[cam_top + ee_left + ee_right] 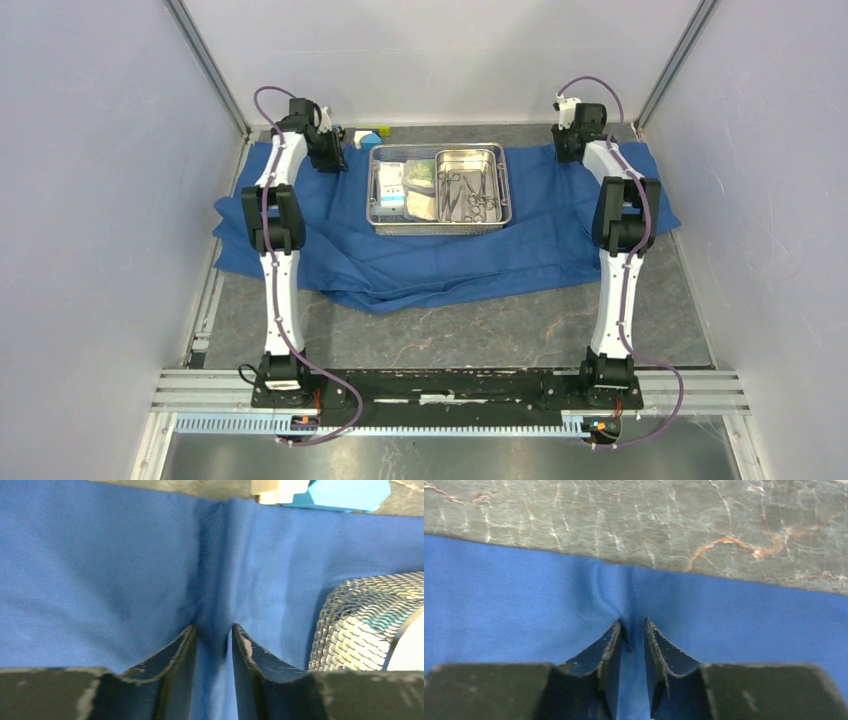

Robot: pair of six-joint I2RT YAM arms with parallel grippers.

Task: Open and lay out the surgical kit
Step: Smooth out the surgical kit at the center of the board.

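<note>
Jaws on both arms sit narrowly parted around puckers of blue cloth wrap (100,580), so snagging on lift-off could yank the upper-middle wire-mesh tray (440,228) askew.

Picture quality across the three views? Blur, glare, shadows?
Top external: sharp, evenly lit, slight sheen on the steel pan. Left wrist: soft focus, wire-mesh tray blurred, fingers dark. Right wrist: blue cloth soft, tabletop veins slightly blurred.

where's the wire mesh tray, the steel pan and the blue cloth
wire mesh tray (430,228): top view, on the cloth's far side
steel pan (468,160): top view, bare floor at its far end
blue cloth (450,268): top view, folds in front of the tray
</note>
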